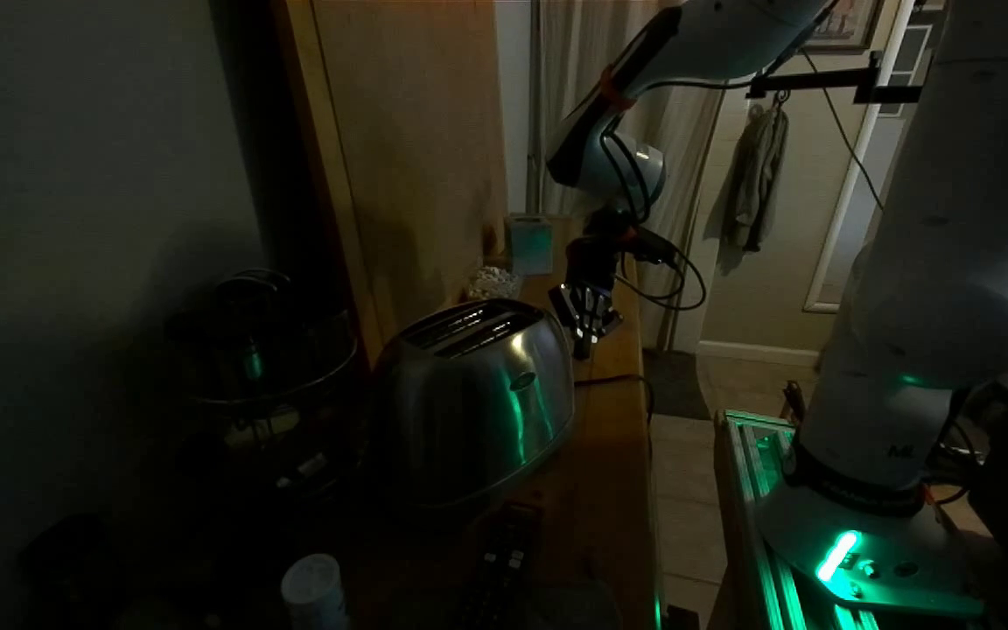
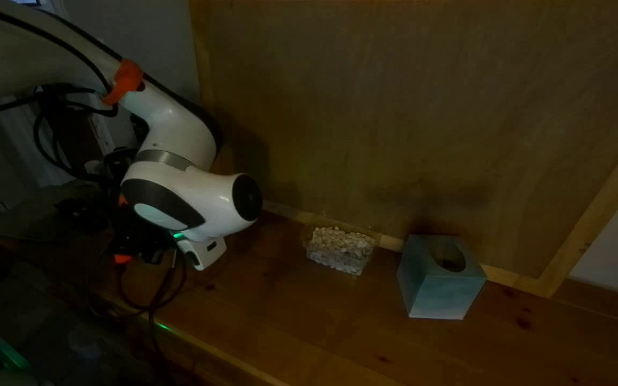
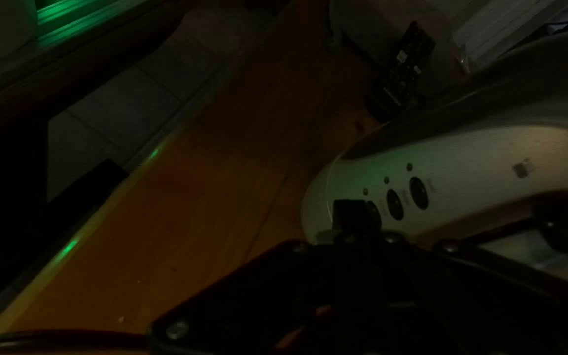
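Observation:
My gripper (image 1: 585, 346) points down beside the control end of a shiny metal toaster (image 1: 478, 411) on a wooden counter (image 1: 609, 455). In the wrist view its dark fingers (image 3: 355, 217) are together, with nothing visible between them. They overlap the lower corner of the toaster's panel (image 3: 481, 162), in front of one of three dark oval buttons (image 3: 395, 204). Whether they touch it I cannot tell. A round dark lever knob (image 3: 562, 224) sits on the panel to the right. In an exterior view the wrist (image 2: 191, 214) hides the fingertips. The light is very dim.
A blue tissue box (image 2: 440, 289) and a clear container of pale pebbles (image 2: 341, 249) stand by the wooden panel. A black remote (image 3: 402, 69) lies beyond the toaster. A white canister (image 1: 313, 586) and a dark rack (image 1: 268, 385) are near the wall. A cord (image 1: 613, 380) crosses the counter.

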Available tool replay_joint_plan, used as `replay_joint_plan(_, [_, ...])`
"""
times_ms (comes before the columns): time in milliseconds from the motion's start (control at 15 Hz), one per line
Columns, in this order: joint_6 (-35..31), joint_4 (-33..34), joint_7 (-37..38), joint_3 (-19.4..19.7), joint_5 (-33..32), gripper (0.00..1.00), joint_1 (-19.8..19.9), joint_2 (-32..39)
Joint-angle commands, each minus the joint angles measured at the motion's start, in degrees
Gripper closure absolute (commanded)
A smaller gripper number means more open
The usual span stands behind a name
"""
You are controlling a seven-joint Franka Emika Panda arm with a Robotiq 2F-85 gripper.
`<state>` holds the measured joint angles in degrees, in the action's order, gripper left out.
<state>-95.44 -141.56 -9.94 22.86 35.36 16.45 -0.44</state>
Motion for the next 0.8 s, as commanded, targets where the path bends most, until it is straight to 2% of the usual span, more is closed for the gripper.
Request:
replay_joint_plan(0, [2.4,1.1,1.9,-0.9,-0.1,1.0,1.6,2.9])
replay_joint_plan(733, [10.9,3.0,2.5,-1.4,3.1,1.0,2.7,8.6])
